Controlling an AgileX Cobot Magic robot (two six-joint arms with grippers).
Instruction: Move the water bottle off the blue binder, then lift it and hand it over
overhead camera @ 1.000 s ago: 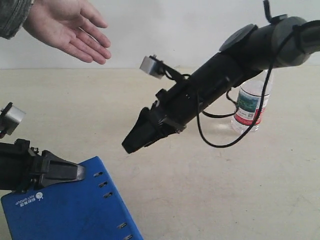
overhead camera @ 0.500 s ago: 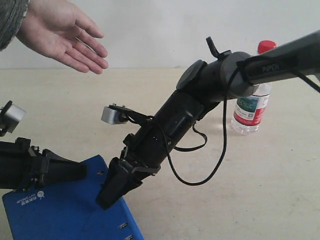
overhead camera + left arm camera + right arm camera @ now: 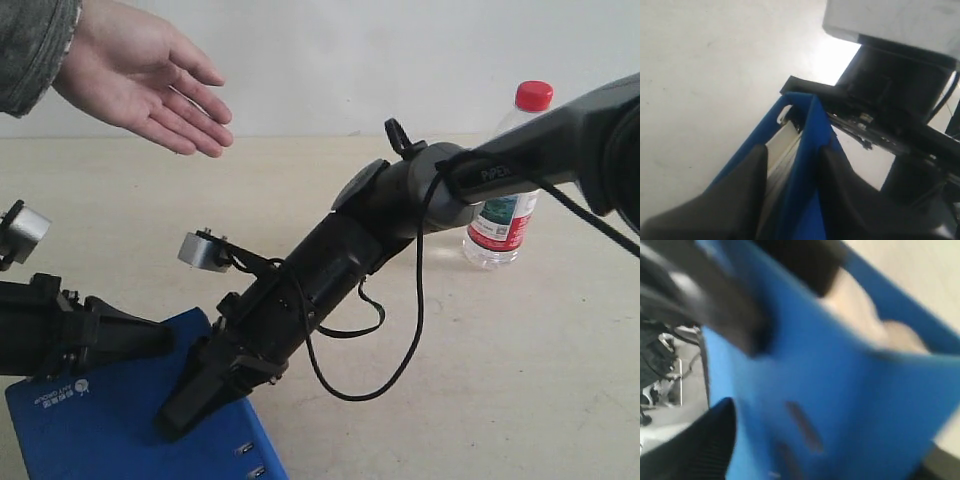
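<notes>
Already the water bottle [image 3: 503, 205] stands upright on the bare worktop [image 3: 480, 380], towards its far right edge and well apart from the blue binder [image 3: 105, 432], so the first step looks done. The binder is held up at the near left corner, spine edge with its rivet holes facing the middle of the worktop. The left gripper [image 3: 152, 342] reaches in from the left edge; in its wrist view both blue covers sit pinched between its fingers [image 3: 837, 175]. The right gripper [image 3: 180, 412] points steeply down onto the binder's spine side, and its wrist view is a blue blur, but its fingers are still spread. An open hand [image 3: 145, 80], palm up, waits above the far left corner. The step in hand seems to be securing the binder for the handover. Next, a firm grip on both sides is needed, then a level rise towards that hand.
</notes>
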